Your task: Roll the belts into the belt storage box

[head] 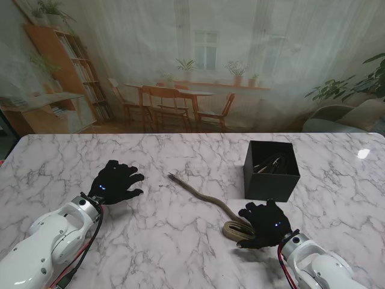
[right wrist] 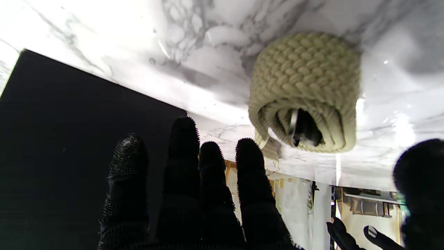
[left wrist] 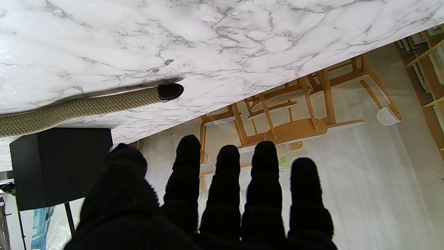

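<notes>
Careful: your right hand (head: 264, 223) hovers unclenched beside the belt (right wrist: 305, 93), holding nothing. That loose coil could unwind if nudged toward the box (head: 271, 170). Your left hand (head: 115, 182) stays out of it, spread and empty.

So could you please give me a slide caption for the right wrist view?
Right hand open beside the partly rolled belt, black box alongside.

the belt storage box (head: 271, 171) stands as the one tall obstacle on the marble table (head: 180, 253). left of the box the woven belt (head: 204, 195) trails diagonally across the table, its coiled end nearer to me than the box, just beside the right hand (head: 264, 224). farther left of the box, past the left hand (head: 114, 182), bare marble lies open.
</notes>
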`<state>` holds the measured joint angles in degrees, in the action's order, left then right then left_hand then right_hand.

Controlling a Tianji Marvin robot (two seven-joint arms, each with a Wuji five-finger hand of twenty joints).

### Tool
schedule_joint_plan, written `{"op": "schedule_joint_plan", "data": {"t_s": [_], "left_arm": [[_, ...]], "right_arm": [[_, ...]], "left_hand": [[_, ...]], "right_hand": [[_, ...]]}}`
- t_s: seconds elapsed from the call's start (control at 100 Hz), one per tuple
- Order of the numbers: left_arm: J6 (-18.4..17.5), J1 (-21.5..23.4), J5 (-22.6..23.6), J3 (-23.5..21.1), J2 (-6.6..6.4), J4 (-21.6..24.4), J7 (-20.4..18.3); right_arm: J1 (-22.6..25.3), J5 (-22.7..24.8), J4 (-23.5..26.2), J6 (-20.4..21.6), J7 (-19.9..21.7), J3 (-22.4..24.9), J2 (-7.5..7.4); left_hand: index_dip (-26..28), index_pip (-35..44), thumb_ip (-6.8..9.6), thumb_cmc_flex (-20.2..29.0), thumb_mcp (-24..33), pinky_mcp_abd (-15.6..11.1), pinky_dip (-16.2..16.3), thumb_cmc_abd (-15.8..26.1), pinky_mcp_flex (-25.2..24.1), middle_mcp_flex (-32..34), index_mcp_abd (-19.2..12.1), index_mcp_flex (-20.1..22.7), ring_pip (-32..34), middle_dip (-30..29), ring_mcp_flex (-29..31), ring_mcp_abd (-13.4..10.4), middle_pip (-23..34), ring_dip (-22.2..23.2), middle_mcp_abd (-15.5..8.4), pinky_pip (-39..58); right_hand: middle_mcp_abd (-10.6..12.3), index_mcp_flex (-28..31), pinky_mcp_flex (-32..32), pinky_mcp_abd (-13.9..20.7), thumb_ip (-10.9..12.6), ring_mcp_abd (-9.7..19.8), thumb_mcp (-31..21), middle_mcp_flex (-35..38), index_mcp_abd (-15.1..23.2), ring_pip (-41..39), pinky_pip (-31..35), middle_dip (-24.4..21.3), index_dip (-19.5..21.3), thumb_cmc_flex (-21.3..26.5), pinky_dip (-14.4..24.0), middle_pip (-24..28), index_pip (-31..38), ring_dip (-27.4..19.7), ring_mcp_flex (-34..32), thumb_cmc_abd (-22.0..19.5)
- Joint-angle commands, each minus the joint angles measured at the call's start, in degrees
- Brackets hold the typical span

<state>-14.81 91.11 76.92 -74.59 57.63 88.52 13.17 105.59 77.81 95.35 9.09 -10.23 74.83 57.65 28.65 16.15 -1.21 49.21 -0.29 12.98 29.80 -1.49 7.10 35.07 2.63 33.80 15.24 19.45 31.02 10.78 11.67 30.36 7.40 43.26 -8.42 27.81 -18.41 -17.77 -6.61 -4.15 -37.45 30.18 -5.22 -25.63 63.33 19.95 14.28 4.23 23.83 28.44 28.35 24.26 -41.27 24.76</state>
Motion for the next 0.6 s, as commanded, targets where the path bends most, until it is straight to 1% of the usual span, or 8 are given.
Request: {"op": "schedule_joint_plan", "data": {"t_s": [0.0, 0.09, 0.17, 0.32, 0.45, 0.51, 0.58, 0.59], "left_arm": [[0.21, 0.06, -0.01, 0.08, 0.12, -0.06, -0.8], [0.21, 0.04, -0.02, 0.08, 0.13, -0.08, -0.75], [0.2, 0.01, -0.07, 0.1, 0.13, -0.12, -0.7], [0.13, -0.07, -0.1, 0.18, 0.13, -0.16, -0.75], [0.12, -0.12, -0.16, 0.22, 0.13, -0.22, -0.75], [0.13, -0.15, -0.19, 0.25, 0.14, -0.26, -0.73], [0.12, -0.2, -0.22, 0.3, 0.14, -0.3, -0.73], [0.11, -0.21, -0.22, 0.31, 0.14, -0.31, -0.73]], "right_arm": [[-0.98, -0.44, -1.48, -0.59, 0.09, -1.22, 0.39], [-2.08, -1.68, -2.63, -1.63, 0.4, -2.71, 0.49], [-2.76, -2.43, -3.28, -2.11, 0.65, -3.58, 0.54], [-3.73, -2.83, -4.3, -3.1, 0.21, -4.91, 0.57], [-4.28, -3.58, -5.16, -3.54, -1.43, -5.61, 0.73], [-4.57, -3.95, -5.67, -3.58, -2.51, -5.85, 0.82], [-4.71, -4.57, -5.91, -3.51, -2.84, -5.92, 0.92], [-4.73, -4.68, -5.96, -3.49, -2.89, -5.95, 0.94]], "left_hand": [[-0.59, 0.04, 0.15, 0.01, -1.33, 1.84, 0.74, 2.8, -0.48, 0.5, 1.61, -0.3, 1.16, 0.38, 0.08, 0.88, 0.72, 0.24, 0.28, -0.19], [-0.6, 0.03, 0.14, 0.0, -1.34, 1.87, 0.75, 2.81, -0.45, 0.44, 1.61, -0.32, 1.15, 0.38, 0.07, 0.84, 0.71, 0.23, 0.3, -0.16], [-0.6, 0.03, 0.14, -0.01, -1.33, 1.8, 0.75, 2.82, -0.47, 0.46, 1.59, -0.33, 1.12, 0.38, -0.01, 0.86, 0.74, 0.21, 0.29, -0.15], [-0.59, 0.06, 0.15, 0.07, -1.31, 1.74, 0.73, 2.82, -0.46, 0.4, 1.65, -0.32, 1.11, 0.38, -0.1, 0.83, 0.75, 0.19, 0.32, -0.14], [-0.58, 0.08, 0.15, 0.09, -1.31, 1.73, 0.72, 2.77, -0.45, 0.34, 1.71, -0.3, 1.1, 0.37, -0.18, 0.89, 0.75, 0.18, 0.37, -0.12], [-0.59, 0.07, 0.15, 0.11, -1.31, 1.71, 0.71, 2.77, -0.5, 0.33, 1.63, -0.32, 1.11, 0.37, -0.18, 0.88, 0.74, 0.18, 0.44, -0.14], [-0.6, 0.05, 0.14, 0.09, -1.34, 1.76, 0.71, 2.76, -0.47, 0.28, 1.6, -0.36, 1.1, 0.36, -0.19, 0.82, 0.71, 0.16, 0.37, -0.12], [-0.6, 0.04, 0.14, 0.06, -1.35, 1.77, 0.71, 2.76, -0.45, 0.31, 1.65, -0.37, 1.07, 0.36, -0.27, 0.92, 0.72, 0.15, 0.36, -0.11]], "right_hand": [[-1.37, 1.88, 0.69, 0.21, 0.67, -1.59, -0.84, -0.58, -2.04, 2.22, -0.83, -0.57, 3.45, 0.39, 0.88, 0.18, -0.58, -1.43, 1.07, 1.44], [-1.17, 2.6, -0.39, 0.9, 1.3, -1.35, 0.74, 2.11, -1.69, 2.3, -0.28, -0.51, 6.06, 4.8, 0.92, 0.81, -1.7, -2.01, -0.66, 2.01], [-0.67, 2.86, -1.81, 1.27, 1.59, -1.13, 0.87, 5.51, -1.15, 1.65, 0.47, -0.16, 6.64, 6.45, 1.08, 1.87, -1.81, -1.88, -3.25, 2.5], [2.67, 3.06, -5.74, 1.53, 2.7, 0.21, 2.83, 14.93, 0.41, -1.46, 3.73, 2.48, 8.32, 14.58, 2.01, 5.22, -0.41, 0.22, -11.62, 3.38], [4.94, 2.93, -9.31, 2.36, 3.71, 1.07, 3.7, 20.73, 0.78, -5.66, 7.54, 5.61, 7.13, 21.32, 3.29, 8.79, 1.2, 3.56, -17.17, 4.08], [5.93, 1.92, -10.79, 3.01, 4.25, 1.39, 6.14, 23.36, 0.26, -7.93, 9.25, 7.08, 5.25, 25.01, 3.67, 10.76, 2.17, 5.3, -19.44, 3.4], [7.01, -1.03, -12.17, 3.49, 4.73, 1.53, 7.64, 26.78, -1.18, -10.27, 10.32, 7.8, 3.28, 27.04, 3.79, 12.31, 1.63, 6.5, -22.24, 2.98], [7.12, -1.89, -12.35, 3.48, 5.09, 1.55, 8.73, 27.22, -1.5, -10.65, 10.53, 8.01, 1.68, 27.92, 3.7, 12.55, 2.11, 6.8, -22.6, 2.71]]}}
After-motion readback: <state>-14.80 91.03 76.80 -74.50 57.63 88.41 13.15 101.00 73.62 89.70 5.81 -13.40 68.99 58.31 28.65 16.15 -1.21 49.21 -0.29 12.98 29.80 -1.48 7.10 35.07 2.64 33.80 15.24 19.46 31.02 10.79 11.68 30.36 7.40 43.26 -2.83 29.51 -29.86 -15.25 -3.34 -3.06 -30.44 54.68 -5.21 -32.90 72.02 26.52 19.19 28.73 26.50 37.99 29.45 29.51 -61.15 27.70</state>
